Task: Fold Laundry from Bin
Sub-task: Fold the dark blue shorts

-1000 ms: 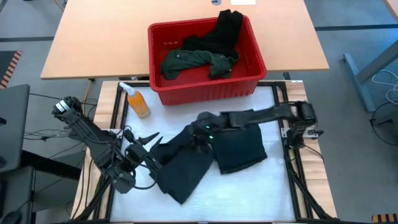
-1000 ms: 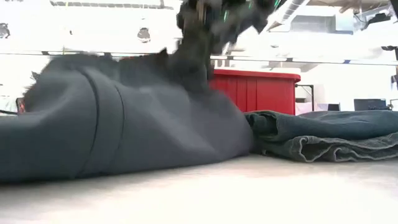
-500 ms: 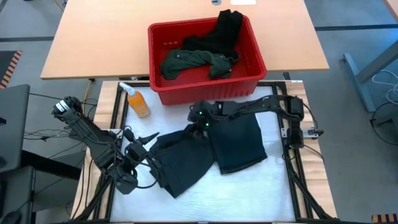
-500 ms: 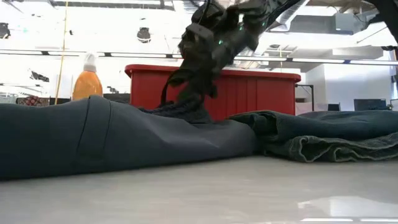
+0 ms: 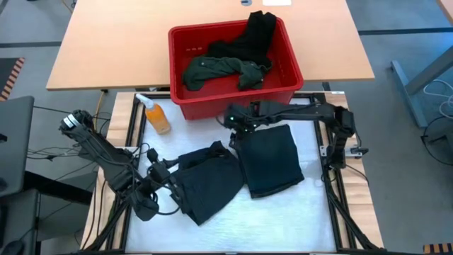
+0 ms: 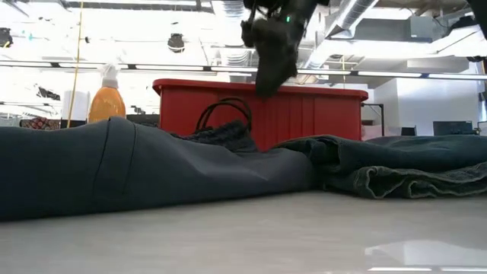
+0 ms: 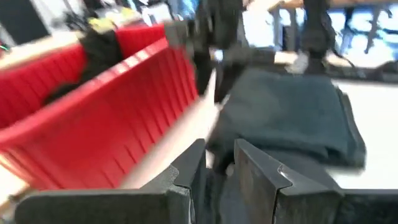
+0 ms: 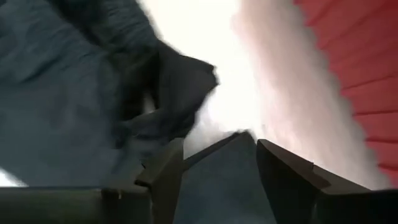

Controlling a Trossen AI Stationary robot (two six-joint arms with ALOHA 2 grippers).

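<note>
Partway through, by my read. On the white bench there are two pieces out of the bin: folded jeans lying flat as a neat rectangle on the right half, looks done or close to it, and a dark garment beside them to the left, touching or slightly overlapping the jeans' edge, spread in a rough diamond with a bunched corner and a loop sticking up at its far end, so not folded yet. Red bin sits at the far edge of the bench and is not empty: a dark green shirt is crumpled in the middle, and a black piece is draped over the far right corner. So at least two items are left to pull and fold, plus the one being worked. Right claw is up off the cloth, between the bin's near wall and the far edge of the jeans; fingers spread wide, nothing in them, with cloth below it in the right wrist view. Left claw is raised over the left edge of the dark garment; fingers stand narrow with only a slim gap, and cloth sits between them in the left wrist view, so it looks pinched on that garment's edge. An orange bottle stands off to the left of the bin, clear of the work.
</note>
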